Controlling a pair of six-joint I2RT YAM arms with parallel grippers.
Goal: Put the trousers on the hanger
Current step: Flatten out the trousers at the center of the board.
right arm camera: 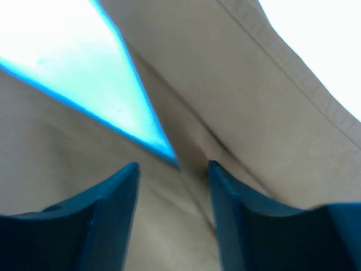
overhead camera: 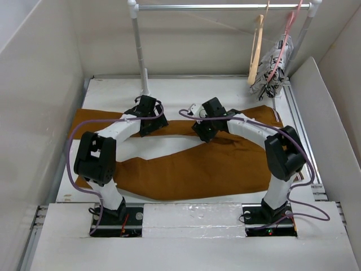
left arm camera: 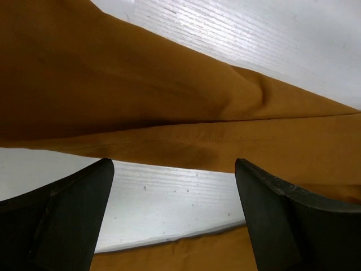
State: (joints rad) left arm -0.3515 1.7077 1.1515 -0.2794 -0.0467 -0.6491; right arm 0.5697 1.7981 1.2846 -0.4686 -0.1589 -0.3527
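Observation:
The rust-brown trousers (overhead camera: 192,164) lie flat across the white table, legs spread toward the left. My left gripper (overhead camera: 148,121) is open over the far leg; in its wrist view the brown cloth (left arm camera: 169,107) lies just beyond the fingers (left arm camera: 67,214), with bare table between them. My right gripper (overhead camera: 204,132) is open low over the crotch where the legs split; its wrist view shows washed-out cloth (right arm camera: 254,96) between its jaws. The tan wooden hanger (overhead camera: 257,48) hangs from the rail at the back right.
A metal clothes rail (overhead camera: 220,7) on white posts (overhead camera: 137,45) spans the back. A pink hanger with black-and-white patterned cloth (overhead camera: 273,70) hangs beside the wooden one. White walls (overhead camera: 34,101) enclose both sides. Bare table (overhead camera: 186,90) lies behind the trousers.

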